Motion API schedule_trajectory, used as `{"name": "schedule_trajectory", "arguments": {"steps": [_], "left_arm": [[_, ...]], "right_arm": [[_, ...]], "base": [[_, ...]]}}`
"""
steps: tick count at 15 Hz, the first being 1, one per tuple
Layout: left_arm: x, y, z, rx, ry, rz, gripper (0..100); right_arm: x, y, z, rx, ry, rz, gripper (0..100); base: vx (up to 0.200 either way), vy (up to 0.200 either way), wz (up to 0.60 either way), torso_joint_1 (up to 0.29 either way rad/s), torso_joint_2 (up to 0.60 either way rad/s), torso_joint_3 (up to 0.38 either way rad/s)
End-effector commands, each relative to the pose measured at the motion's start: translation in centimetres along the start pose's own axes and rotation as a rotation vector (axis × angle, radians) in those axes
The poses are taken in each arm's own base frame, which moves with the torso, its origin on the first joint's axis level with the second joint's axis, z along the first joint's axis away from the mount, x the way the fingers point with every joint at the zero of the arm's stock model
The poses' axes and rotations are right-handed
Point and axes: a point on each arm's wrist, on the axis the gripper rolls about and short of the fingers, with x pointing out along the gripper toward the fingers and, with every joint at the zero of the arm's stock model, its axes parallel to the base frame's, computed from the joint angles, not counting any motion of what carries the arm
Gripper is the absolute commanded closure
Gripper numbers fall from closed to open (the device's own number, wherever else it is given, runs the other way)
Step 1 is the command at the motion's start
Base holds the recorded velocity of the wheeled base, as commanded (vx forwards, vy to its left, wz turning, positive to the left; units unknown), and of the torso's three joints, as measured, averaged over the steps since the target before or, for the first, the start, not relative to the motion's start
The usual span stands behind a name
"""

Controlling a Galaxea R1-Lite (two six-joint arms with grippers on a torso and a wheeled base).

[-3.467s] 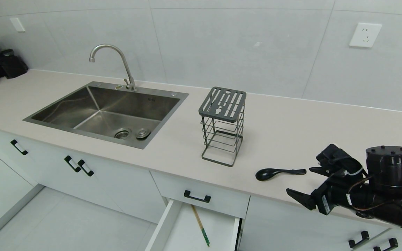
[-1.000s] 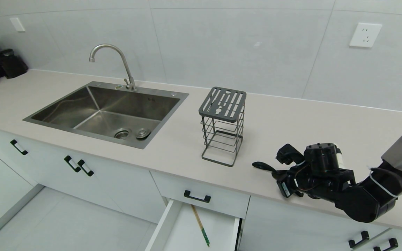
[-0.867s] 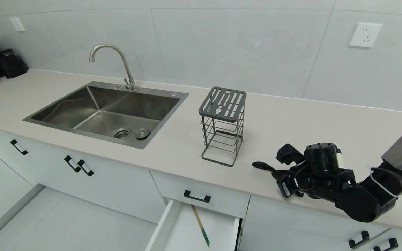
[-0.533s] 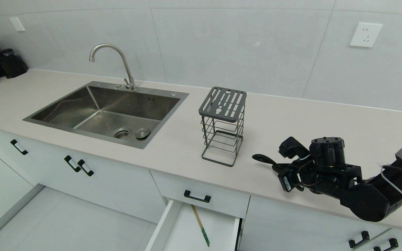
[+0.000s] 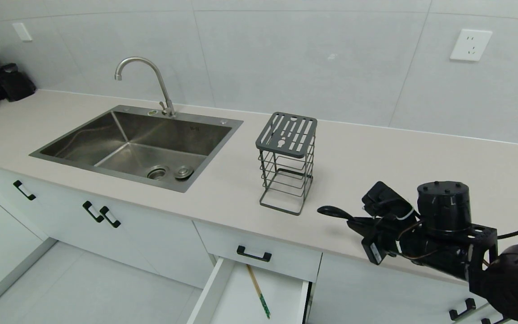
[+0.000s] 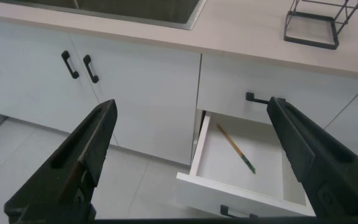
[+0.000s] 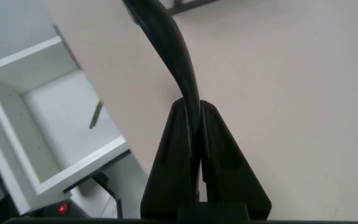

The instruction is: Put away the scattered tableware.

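Black spoon (image 5: 331,210), glossy curved handle (plastic, perhaps), in right gripper (image 7: 192,109)

Light: we find it bright, even and soft, from overhead.
Shadows: faint on the counter (image 5: 398,157) beside the right fingers (image 7: 225,168).
Glare: dull sheen in the sink (image 5: 169,130), far left of them.
Edges: wall seams (image 5: 403,81) bow.

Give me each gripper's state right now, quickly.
Left gripper: open, holding nothing.
Right gripper: shut on the black spoon, gripping its handle.
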Motion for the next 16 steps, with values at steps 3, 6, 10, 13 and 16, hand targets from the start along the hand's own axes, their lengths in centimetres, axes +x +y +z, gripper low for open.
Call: {"name": "schedule_trajectory", "arguments": {"steps": [3, 6, 10, 13, 16], "left_arm": [[0.0, 0.0, 0.0, 0.000, 0.000, 0.000, 0], [0.0, 0.0, 0.0, 0.000, 0.000, -0.001, 0], [0.0, 0.0, 0.0, 0.000, 0.000, -0.001, 0], [0.0, 0.0, 0.0, 0.000, 0.000, 0.000, 0], [0.0, 0.0, 0.0, 0.000, 0.000, 0.000, 0]], "right_arm": [[-2.3, 2.2, 1.2, -0.027, -0.055, 0.066, 100], [-2.5, 3.3, 2.0, -0.045, -0.094, 0.107, 100], [-2.7, 5.2, 2.9, -0.053, -0.145, 0.230, 100], [-3.0, 8.2, 5.0, 0.021, -0.218, 0.398, 100], [-2.3, 10.7, 7.4, 0.113, -0.271, 0.449, 100]], "base": [[0.000, 0.000, 0.00, 0.000, 0.00, 0.000], [0.000, 0.000, 0.00, 0.000, 0.00, 0.000], [0.000, 0.000, 0.00, 0.000, 0.00, 0.000], [0.000, 0.000, 0.00, 0.000, 0.00, 0.000], [0.000, 0.000, 0.00, 0.000, 0.00, 0.000]]}}
